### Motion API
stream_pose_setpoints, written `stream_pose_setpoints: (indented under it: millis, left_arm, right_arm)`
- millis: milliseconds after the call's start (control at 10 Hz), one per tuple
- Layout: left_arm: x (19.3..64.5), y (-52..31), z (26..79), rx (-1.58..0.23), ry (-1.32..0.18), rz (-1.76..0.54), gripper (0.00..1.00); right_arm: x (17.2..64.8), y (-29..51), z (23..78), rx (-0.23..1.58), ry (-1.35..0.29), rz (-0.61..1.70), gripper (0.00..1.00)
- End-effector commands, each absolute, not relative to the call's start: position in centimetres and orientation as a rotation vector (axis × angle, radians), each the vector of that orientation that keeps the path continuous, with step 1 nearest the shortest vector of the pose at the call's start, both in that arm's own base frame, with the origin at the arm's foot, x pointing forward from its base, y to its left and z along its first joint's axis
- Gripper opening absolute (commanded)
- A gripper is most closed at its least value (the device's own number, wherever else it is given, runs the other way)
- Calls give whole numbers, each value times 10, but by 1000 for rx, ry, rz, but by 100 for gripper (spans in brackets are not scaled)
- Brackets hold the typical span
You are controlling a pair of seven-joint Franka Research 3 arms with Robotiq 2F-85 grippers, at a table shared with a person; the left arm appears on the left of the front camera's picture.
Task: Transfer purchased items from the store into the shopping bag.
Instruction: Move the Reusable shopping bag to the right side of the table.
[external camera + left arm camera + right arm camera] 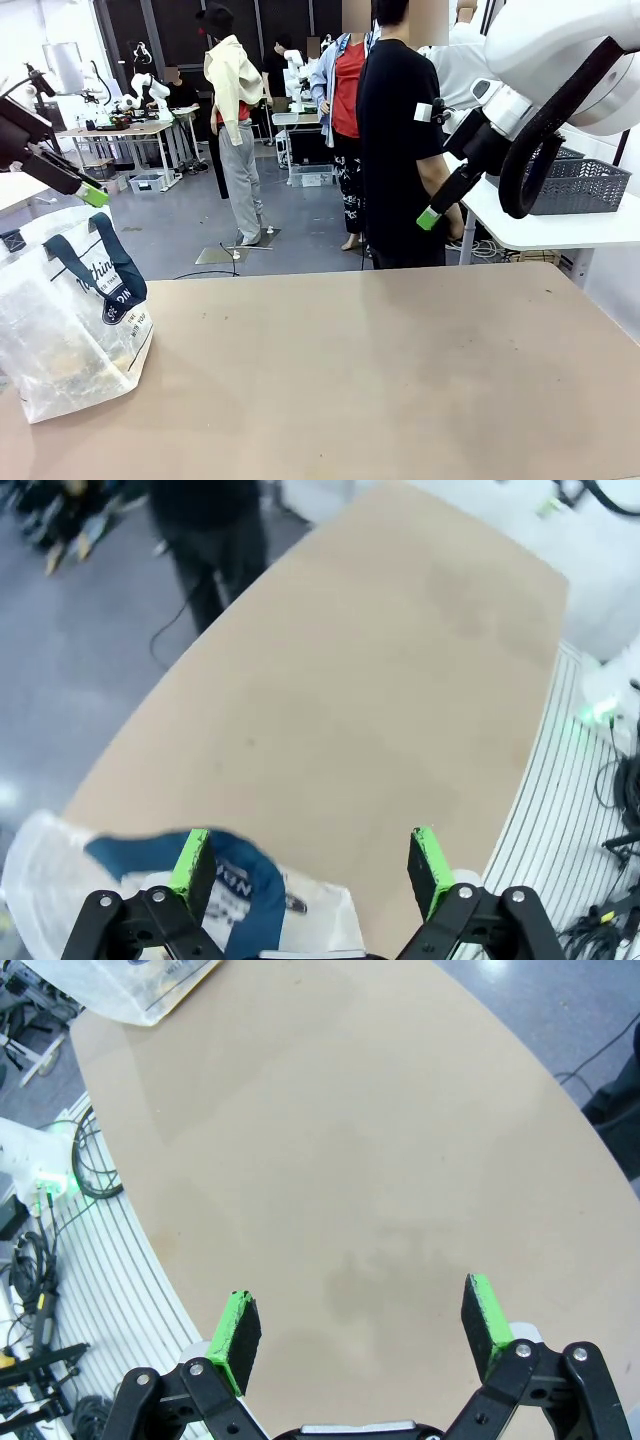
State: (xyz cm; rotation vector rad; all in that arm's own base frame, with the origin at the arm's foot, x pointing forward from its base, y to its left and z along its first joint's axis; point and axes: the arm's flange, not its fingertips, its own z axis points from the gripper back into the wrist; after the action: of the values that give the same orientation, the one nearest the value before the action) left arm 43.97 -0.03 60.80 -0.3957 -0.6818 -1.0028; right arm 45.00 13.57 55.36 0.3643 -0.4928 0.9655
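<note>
Bag first: the shopping bag (70, 320) stands upright at the table's near left corner, navy handles (105, 270) flopped across the top, something pale and yellowish showing dimly through the plastic (too blurred to name). The table (380, 370) spreads bare and brown beyond it. Up above, the left gripper (310, 865) hangs over that corner with its green pads (190, 860) spread wide, gripping nothing; looking down its fingers, the bag's blue strap sits right beneath as it moves above the bag. Over on the other side, the right gripper (360, 1325) is lifted high and clear, fingers parted and empty, bare tabletop below it. A person (400, 140) stands at the far edge, arm down. My read: both arms are lifted, the left moving and the right waiting, out of the way, leaving the table free for whatever goods arrive.
</note>
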Motion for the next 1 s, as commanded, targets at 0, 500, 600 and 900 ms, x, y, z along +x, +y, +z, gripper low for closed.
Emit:
stream_pose_setpoints:
  millis: [0,500,600,900]
  left_arm:
    - [453,-9,607,-396,-757,-1178,100]
    - [466,-31,588,-427,-709,-1319,100]
    - [467,-32,588,-432,-700,-1318,100]
    - [463,-37,582,-407,-686,-1300,100]
  right_arm:
    - [451,137,554,371,-486,950,100]
    - [451,137,554,371,-486,950,100]
    - [451,137,554,371,-486,950,100]
    - [451,137,554,371,-486,950,100]
